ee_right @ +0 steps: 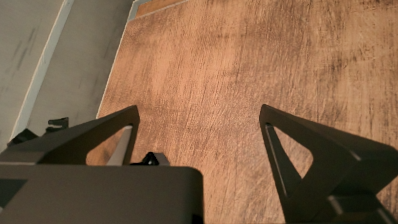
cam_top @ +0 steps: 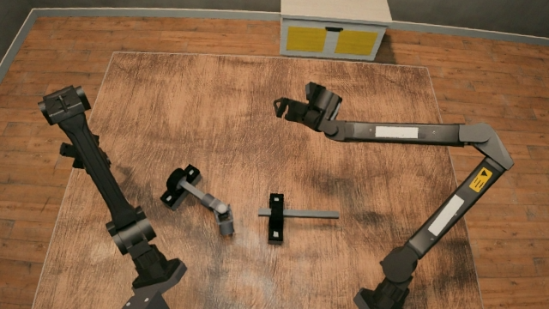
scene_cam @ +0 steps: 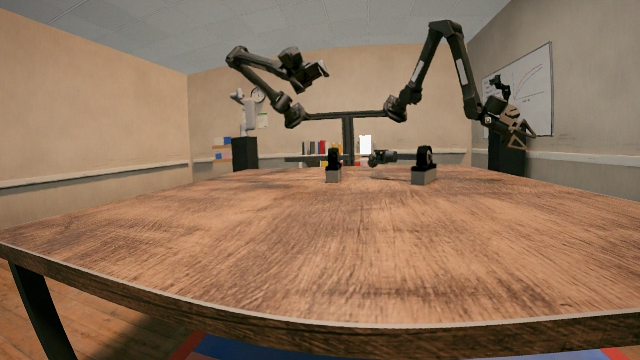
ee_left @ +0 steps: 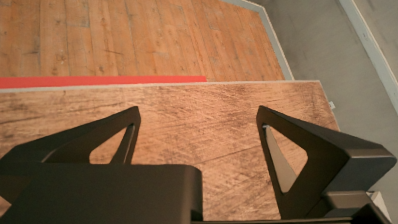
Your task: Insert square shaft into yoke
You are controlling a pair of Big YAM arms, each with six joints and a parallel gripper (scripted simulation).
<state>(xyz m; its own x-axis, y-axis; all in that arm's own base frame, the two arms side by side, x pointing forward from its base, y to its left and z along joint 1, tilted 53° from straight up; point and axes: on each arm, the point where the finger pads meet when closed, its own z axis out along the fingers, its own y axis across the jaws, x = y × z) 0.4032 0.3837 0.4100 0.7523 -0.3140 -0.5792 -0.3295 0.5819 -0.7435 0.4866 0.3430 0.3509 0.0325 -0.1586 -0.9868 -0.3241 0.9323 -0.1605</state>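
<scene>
The universal joint sits left of the table's centre. Its fixed end is in a black mount, and its free yoke hangs tilted towards the near edge. The grey square shaft lies level in a black holder to the right of the yoke, apart from it. Joint and holder also show in the exterior view. My right gripper is open and empty, high above the far middle of the table. My left gripper is open and empty, over the table's left edge.
A grey cabinet with yellow panels stands beyond the far table edge. The left arm's links rise along the left side. The right arm's links stand at the right. A whiteboard hangs on the wall.
</scene>
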